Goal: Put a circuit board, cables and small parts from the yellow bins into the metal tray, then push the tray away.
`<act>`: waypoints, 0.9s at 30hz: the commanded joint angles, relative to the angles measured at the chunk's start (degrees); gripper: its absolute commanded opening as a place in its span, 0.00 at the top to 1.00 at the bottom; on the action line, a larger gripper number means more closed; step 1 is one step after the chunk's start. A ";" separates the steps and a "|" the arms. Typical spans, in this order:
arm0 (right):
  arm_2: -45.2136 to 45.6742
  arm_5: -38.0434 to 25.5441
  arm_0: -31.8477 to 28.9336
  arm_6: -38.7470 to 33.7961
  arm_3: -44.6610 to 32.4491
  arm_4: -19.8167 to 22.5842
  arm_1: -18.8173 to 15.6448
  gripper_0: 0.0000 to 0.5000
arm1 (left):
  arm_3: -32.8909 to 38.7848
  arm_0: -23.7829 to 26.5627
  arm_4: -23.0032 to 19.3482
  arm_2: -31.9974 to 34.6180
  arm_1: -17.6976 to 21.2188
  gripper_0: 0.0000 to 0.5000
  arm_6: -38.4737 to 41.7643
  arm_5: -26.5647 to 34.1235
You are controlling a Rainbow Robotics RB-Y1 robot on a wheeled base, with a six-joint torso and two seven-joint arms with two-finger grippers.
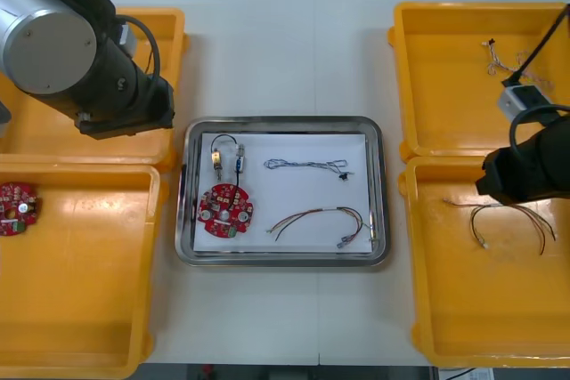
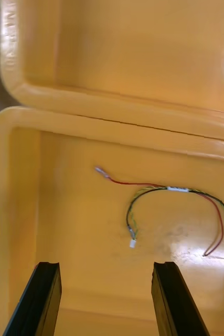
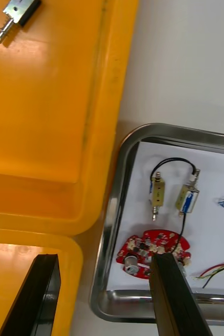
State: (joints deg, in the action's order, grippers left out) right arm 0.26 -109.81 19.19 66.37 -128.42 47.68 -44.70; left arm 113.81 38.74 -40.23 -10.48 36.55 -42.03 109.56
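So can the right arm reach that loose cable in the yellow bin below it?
Probably yes. The right gripper hangs open over the bin, and the red and yellow cable lies alone on the bin's floor ahead of its fingers, with nothing over it.

Illumination is bright, even and overhead. In the front view the table (image 1: 267, 51) reads near white. Shadows are soft and short, the deepest lying under the left arm (image 1: 107, 86) at 10 o'clock of the tray (image 1: 283, 122), whose rim carries dark reflections. In the right wrist view, pale glare patches lie on the bin (image 2: 70, 220) floor just beside the cable (image 2: 143, 185).
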 commanded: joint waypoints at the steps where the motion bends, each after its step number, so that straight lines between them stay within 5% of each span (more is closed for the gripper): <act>1: -6.50 -0.19 5.24 3.15 -1.75 1.01 -2.23 0.00 | -0.79 0.02 -2.14 5.64 4.50 0.00 -12.11 0.44; 14: -22.59 3.29 14.65 5.87 -1.75 3.03 -2.14 0.00 | -0.70 -11.15 -8.02 20.85 14.08 0.00 -23.18 0.44; 27: -37.44 9.97 23.09 10.00 -0.43 4.87 -1.09 0.00 | 0.71 -19.49 -10.84 29.02 14.52 0.00 -22.57 0.44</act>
State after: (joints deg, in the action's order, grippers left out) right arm -33.70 -101.40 38.67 72.38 -128.45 51.65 -45.04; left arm 112.53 20.37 -51.15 17.23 48.60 -65.85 109.64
